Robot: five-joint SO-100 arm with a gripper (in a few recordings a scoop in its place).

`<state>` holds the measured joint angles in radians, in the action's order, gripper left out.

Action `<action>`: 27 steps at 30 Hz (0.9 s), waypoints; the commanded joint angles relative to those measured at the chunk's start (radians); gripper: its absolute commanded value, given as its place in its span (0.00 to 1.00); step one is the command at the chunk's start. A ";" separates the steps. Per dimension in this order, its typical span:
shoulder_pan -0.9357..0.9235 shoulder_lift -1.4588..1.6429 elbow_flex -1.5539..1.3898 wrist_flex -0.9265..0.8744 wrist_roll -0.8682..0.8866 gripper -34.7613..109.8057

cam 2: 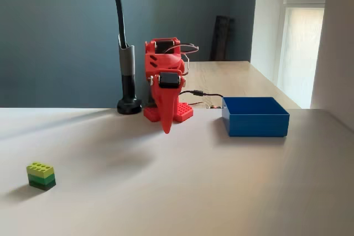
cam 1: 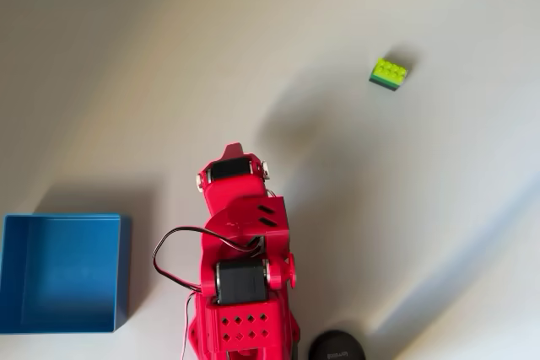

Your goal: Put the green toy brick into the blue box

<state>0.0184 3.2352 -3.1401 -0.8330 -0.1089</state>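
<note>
The green brick sits alone on the pale desk, at the lower left of the fixed view and the upper right of the overhead view, well apart from both the arm and the blue box. You are dealing with a small hard plastic piece: judge it light and stiff, with no give under the fingers, and smooth enough on its flat sides to slip or tip if you pinch it off-centre. Its top is studded and lime-coloured over two darker green layers, so take it across two opposite flat side walls, low enough to catch all three layers, and come down squarely from above. The red arm is folded near its base, and the gripper hangs point-down above the desk with its fingers drawn together and nothing between them; you will need to spread them before you reach the brick. The box stands open-topped beside the base, on the right in the fixed view, wide enough that a release anywhere above it should land inside. No brand name or writing can be read on the brick, the box or the arm; a dark round foot by the base bears small print too faint to make out.
</note>
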 commanded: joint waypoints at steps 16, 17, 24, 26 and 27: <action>0.023 -0.044 0.212 -0.005 -0.017 0.24; 0.023 -0.074 0.232 -0.006 -0.017 0.24; 0.018 -0.316 0.446 -0.063 0.052 0.24; 0.008 -0.393 0.535 -0.101 0.087 0.24; -0.002 -0.434 0.581 -0.120 0.107 0.24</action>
<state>0.0245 2.9023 -2.7428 -0.9066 -0.0414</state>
